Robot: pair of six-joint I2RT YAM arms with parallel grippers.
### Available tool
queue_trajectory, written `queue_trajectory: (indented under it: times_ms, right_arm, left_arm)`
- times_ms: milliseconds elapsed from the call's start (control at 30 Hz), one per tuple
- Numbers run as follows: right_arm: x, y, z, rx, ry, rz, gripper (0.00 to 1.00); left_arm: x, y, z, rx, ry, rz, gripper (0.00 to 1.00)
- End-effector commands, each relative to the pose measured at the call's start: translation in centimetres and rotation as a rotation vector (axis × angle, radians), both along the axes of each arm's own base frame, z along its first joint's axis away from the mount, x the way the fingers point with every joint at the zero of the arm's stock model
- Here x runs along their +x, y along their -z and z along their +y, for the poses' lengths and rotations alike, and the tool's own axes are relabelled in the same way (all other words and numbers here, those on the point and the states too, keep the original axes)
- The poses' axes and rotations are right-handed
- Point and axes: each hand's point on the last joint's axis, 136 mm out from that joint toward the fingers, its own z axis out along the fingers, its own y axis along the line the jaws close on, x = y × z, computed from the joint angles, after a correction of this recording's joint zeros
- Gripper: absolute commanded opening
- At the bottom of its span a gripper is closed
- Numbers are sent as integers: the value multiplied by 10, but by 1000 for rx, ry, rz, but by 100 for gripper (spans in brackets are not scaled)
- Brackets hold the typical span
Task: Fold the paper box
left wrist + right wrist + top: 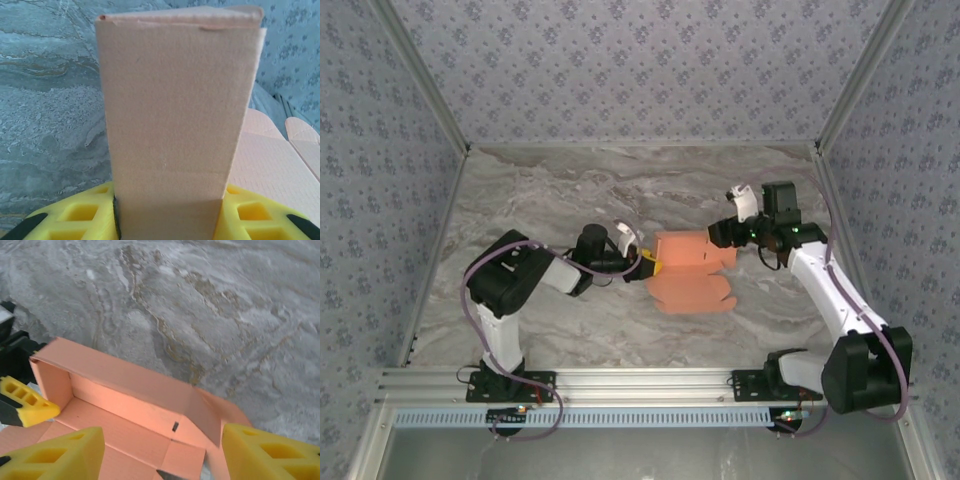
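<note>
The paper box (690,268) is a salmon-orange cardboard blank lying mid-table, partly folded, with one long wall raised and flaps spread flat towards the near side. My left gripper (648,264) is shut on the box's left end. In the left wrist view an upright panel of the paper box (170,115) stands pinched between the yellow fingers (75,215). My right gripper (725,235) hovers over the box's right end, open. Its yellow fingers (270,455) stand wide apart above the paper box (125,405), touching nothing. The left arm's yellow fingertip (27,402) shows at the box's left end.
The marbled grey table (570,190) is walled in by patterned panels on three sides. An aluminium rail (640,385) with both arm bases runs along the near edge.
</note>
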Motion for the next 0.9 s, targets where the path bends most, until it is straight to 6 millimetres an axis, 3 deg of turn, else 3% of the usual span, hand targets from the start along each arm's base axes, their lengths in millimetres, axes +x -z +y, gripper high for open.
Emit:
queue_trajectory:
  times_ms: [0,200,400,700,867]
  right_arm:
    - [-1,12,-2,75,48,50,63]
    - [14,42,1,44,-3,83,53]
    - [27,49,2,3,-44,92,54]
    - [23,78,15,-9,-86,154,52]
    - [19,74,29,50,-89,171,46]
  left_arm:
    - [5,-2,6,-21,-59,31,36]
    - [1,-6,7,-2,-42,20,37]
    - [1,-3,10,7,-51,36,37]
    - [3,-1,9,-6,-58,51,37]
    - [3,3,9,-11,-65,62,37]
